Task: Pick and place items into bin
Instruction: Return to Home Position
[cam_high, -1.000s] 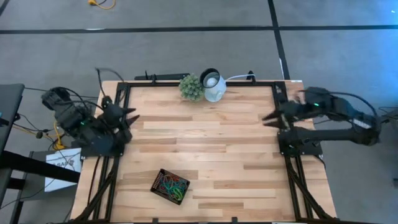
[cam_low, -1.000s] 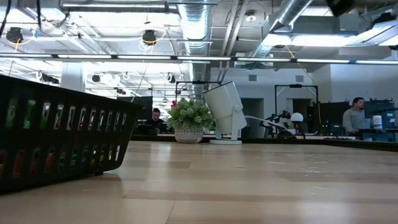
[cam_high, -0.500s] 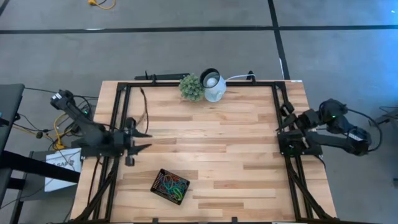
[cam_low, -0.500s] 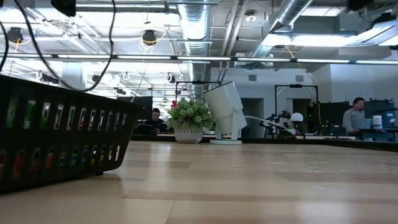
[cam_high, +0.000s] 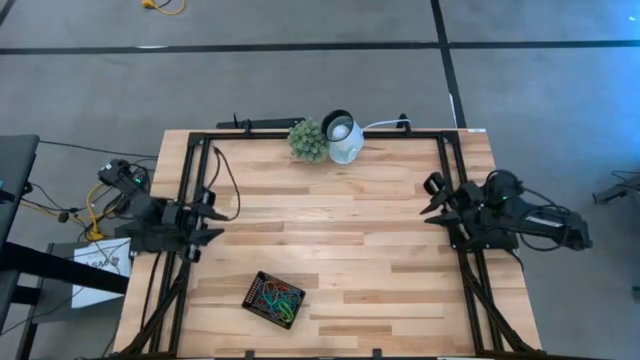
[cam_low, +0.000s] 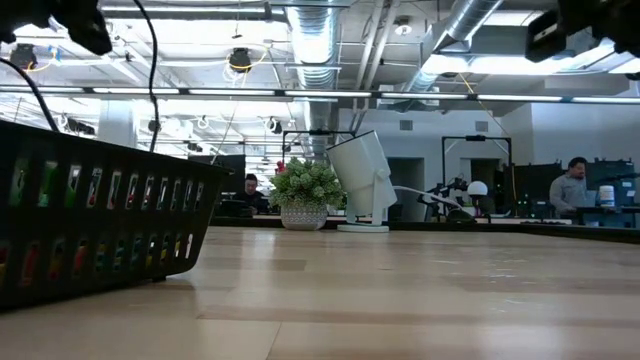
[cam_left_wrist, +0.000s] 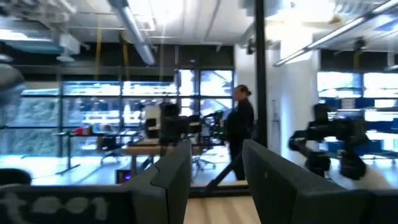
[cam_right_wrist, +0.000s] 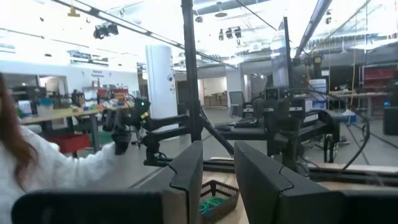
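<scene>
Bin: one, on table, left of centre. Bands: one tangled heap inside bin, number uncountable. Left gripper: at left edge, fingers spread, empty. Right gripper: at right edge, spread, empty. Plant, one; lamp, one.

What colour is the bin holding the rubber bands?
Black. The bin shows best in the high view, with the rubber bands inside it.

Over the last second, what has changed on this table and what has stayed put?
The left gripper slid along the left edge toward the bin; the right arm folded in over its base, right gripper ending at the right edge. Both are open, holding nothing. The rubber bands in the bin, plant and lamp stayed.
</scene>
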